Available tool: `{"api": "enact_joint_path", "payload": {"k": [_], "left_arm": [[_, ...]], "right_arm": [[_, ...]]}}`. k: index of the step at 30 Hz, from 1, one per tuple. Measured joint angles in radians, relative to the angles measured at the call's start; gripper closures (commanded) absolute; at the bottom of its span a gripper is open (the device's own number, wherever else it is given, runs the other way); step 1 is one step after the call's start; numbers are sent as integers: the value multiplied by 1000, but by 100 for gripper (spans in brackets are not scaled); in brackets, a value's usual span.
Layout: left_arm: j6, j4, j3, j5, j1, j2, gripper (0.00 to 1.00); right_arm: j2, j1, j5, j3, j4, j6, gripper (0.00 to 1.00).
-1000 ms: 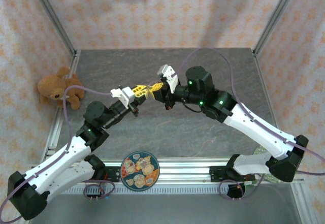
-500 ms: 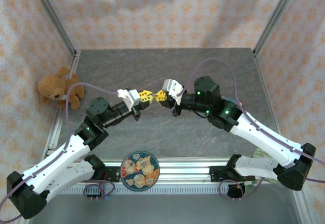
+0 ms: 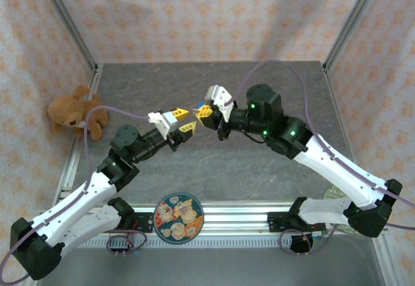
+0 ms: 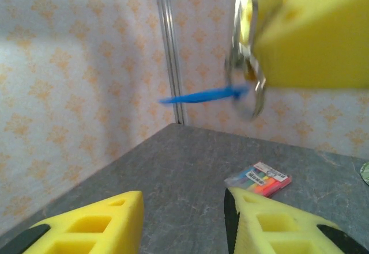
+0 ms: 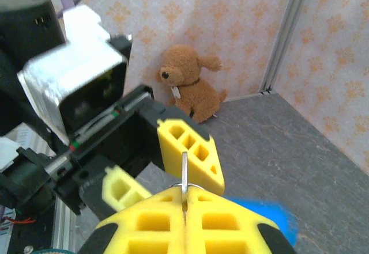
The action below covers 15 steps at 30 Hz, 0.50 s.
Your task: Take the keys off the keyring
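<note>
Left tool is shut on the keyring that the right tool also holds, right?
No: the left tool stands open, clear of the keyring, as the left wrist view shows. The right tool does hold it.

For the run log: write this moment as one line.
left gripper open, empty | right gripper shut on keyring | both above table

The keyring [image 4: 199, 97] sits in the right tool [image 3: 203, 111], just right of the left tool [image 3: 189, 119].

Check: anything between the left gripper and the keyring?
Nothing. In the left wrist view there is only open air from the left gripper up to the keyring, which is pinched by the right gripper.
</note>
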Motion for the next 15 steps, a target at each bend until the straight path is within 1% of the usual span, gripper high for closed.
{"api": "enact_joint_path", "payload": {"k": [5,10,15], "left_arm": [[-4,15,-5,0,0,-9,52],[-3,20,-5,0,0,-43,52],[-2,22,-5,4,0,-46,52]], "right_arm": [[19,0,-14,5,-29,45,100],[42,-2,-34,9,-47,78,100],[44,-2,-48,23,-53,95,100]]}}
